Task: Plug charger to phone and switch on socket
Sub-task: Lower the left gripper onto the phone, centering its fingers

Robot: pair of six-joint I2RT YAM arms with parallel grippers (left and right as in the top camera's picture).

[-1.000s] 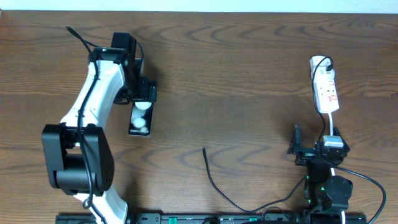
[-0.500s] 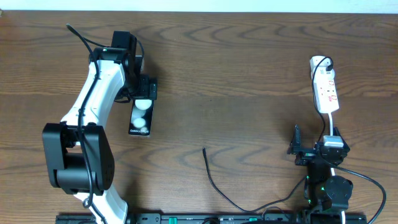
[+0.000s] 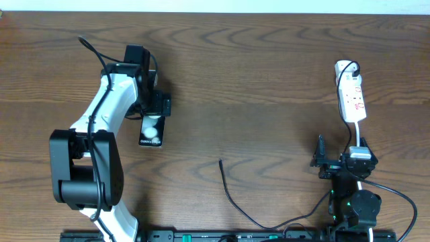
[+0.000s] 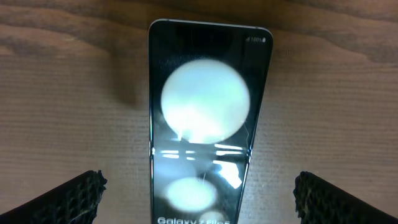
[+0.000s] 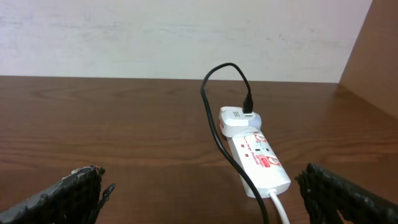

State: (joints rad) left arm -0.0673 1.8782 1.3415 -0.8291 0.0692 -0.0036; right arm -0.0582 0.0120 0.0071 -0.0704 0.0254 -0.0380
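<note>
Overhead, the left gripper (image 3: 156,106) sits over the upper end of the phone (image 3: 152,130), jaws spread wide to either side and clear of it. The phone lies flat on the surface (image 3: 269,81). The right gripper (image 3: 338,162), also wide open and empty, faces the socket (image 3: 352,94). The charger (image 3: 232,198) has its free tip lying mid-surface, well apart from both.
</note>
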